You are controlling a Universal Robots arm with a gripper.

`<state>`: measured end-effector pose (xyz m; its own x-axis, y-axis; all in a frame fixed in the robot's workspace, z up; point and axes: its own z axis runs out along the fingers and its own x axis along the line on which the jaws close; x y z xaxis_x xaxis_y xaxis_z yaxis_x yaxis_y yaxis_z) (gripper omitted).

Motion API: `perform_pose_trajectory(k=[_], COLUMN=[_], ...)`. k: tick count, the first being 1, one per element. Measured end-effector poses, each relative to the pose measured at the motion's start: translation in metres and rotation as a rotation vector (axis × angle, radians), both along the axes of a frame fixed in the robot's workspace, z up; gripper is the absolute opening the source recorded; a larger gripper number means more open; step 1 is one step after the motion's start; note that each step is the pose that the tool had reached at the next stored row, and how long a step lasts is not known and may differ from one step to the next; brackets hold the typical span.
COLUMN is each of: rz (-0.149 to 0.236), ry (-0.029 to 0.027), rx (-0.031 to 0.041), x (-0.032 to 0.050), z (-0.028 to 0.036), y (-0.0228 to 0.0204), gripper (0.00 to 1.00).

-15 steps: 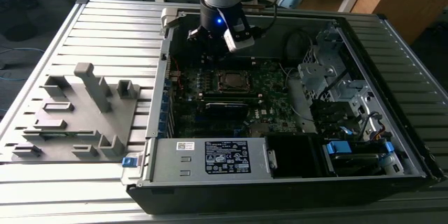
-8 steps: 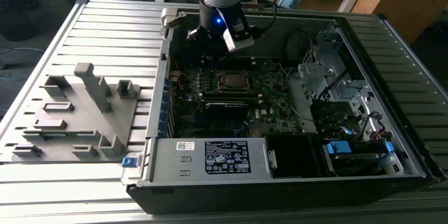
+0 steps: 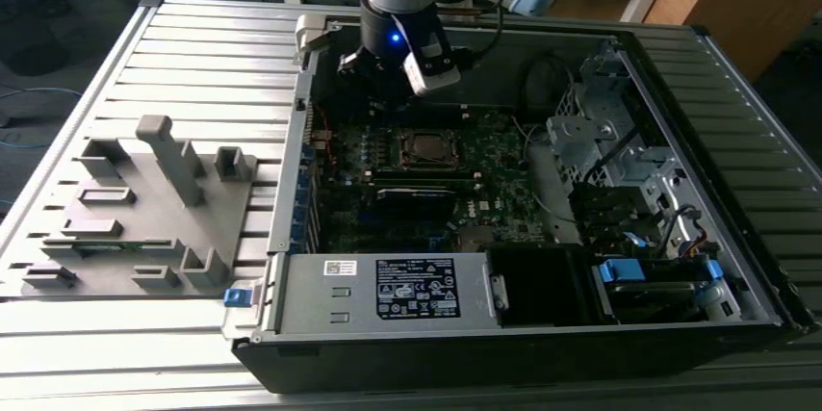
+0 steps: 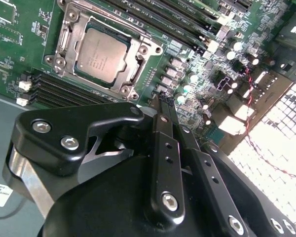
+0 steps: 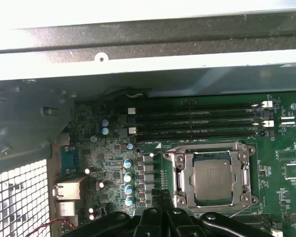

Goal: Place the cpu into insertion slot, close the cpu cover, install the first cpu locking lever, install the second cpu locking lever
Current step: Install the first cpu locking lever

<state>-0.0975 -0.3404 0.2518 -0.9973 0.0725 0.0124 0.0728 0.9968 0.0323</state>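
Note:
The cpu [image 4: 99, 53] lies flat in the insertion slot [image 4: 138, 59] on the green board, silver-grey top up. The cpu cover [image 5: 180, 173] lies down around the chip as a silvery frame with the cpu [image 5: 214, 178] showing through its window. Whether the locking levers are latched I cannot tell. My gripper [image 4: 164, 98] hangs above the board beside the socket, fingers shut together with nothing between them. In the first wrist view the gripper [image 5: 162, 193] sits just off the frame's corner. In the exterior view the arm's wrist [image 3: 396, 45] stands over the case behind the socket [image 3: 424, 146].
Black memory sticks [image 5: 197, 121] run alongside the socket. The case's metal wall [image 5: 138, 64] rises close behind the board. A labelled metal box [image 3: 385, 291] and a drive cage [image 3: 603, 141] crowd the case. A grey fixture plate [image 3: 141, 209] lies at the exterior view's left.

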Motion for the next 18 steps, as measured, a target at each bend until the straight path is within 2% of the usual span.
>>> perform_pose_trajectory(k=[3, 8, 10, 18], rz=[0.0, 0.0, 0.0, 0.0], ry=[0.0, 0.0001, 0.0, 0.0], rx=[0.0, -0.0001, 0.0, 0.0], x=[-0.0003, -0.0003, -0.0003, -0.0032], z=[0.0032, 0.0037, 0.0062, 0.0062], y=[0.0, -0.0001, 0.0, 0.0], gripper=[0.11, 0.11, 0.11, 0.11])
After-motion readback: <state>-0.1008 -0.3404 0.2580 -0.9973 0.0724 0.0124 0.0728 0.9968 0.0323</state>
